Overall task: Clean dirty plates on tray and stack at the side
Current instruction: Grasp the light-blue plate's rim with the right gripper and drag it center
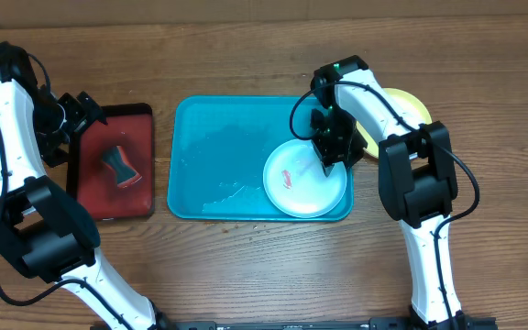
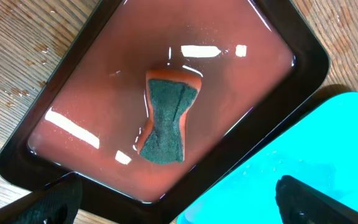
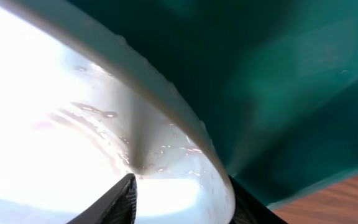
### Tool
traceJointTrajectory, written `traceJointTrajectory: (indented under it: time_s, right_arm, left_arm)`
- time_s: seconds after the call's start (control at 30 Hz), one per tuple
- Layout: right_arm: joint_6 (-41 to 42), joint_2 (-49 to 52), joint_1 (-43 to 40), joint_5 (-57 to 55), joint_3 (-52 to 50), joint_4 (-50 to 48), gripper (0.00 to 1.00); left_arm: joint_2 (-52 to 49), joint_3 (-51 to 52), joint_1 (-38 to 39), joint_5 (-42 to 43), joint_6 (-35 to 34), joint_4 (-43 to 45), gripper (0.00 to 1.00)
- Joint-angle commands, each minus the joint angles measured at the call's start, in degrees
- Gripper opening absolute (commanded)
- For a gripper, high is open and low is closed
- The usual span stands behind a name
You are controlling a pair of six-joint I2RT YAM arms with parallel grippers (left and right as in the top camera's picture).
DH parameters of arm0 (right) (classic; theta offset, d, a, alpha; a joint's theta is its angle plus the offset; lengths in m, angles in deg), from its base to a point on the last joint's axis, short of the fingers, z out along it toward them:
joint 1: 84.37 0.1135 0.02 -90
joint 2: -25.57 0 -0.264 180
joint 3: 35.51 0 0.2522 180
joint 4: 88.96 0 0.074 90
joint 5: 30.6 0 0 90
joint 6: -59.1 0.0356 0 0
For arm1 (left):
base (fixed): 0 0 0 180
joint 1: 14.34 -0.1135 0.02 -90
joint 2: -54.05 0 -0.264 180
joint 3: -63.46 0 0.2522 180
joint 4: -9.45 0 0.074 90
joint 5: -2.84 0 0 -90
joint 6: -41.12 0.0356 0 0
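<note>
The teal-blue tray (image 1: 211, 160) lies mid-table. A white plate (image 1: 296, 183) with a red smear sits in its right end. My right gripper (image 1: 330, 154) is at the plate's upper right rim. In the right wrist view the rim of the white plate (image 3: 166, 130) runs between my fingers (image 3: 182, 202), one inside and one outside, not yet shut on it. A yellow-green plate (image 1: 412, 105) lies on the table right of the tray, partly hidden by the right arm. The mint plate is not in view. My left gripper (image 1: 73, 124) is open and empty.
A red black-rimmed tray (image 1: 94, 197) of water stands left of the teal tray and holds an orange sponge with a dark green pad (image 1: 120, 166). In the left wrist view the sponge (image 2: 168, 115) lies mid-tray, and my open fingers (image 2: 179, 205) hover over the tray's corner (image 2: 197, 199).
</note>
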Motion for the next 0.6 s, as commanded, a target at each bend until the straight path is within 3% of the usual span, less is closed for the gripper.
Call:
traceJointTrajectory:
  time_s: [0.0, 0.33, 0.57]
  right_arm:
    - [5.4, -2.1, 2.6, 2.4, -0.4, -0.7, 0.37]
    - [15.9, -2.1, 9.0, 1.6, -0.4, -6.7, 0.37]
    - [24.7, -2.1, 8.9, -1.4, -0.4, -4.9, 0.37]
  left_arm:
    - [-0.1, -0.7, 0.3, -0.4, 0.9, 0.0, 1.00]
    - [-0.1, -0.7, 0.6, -0.4, 0.9, 0.0, 1.00]
    - [-0.1, -0.7, 0.6, -0.3, 0.9, -0.2, 1.00]
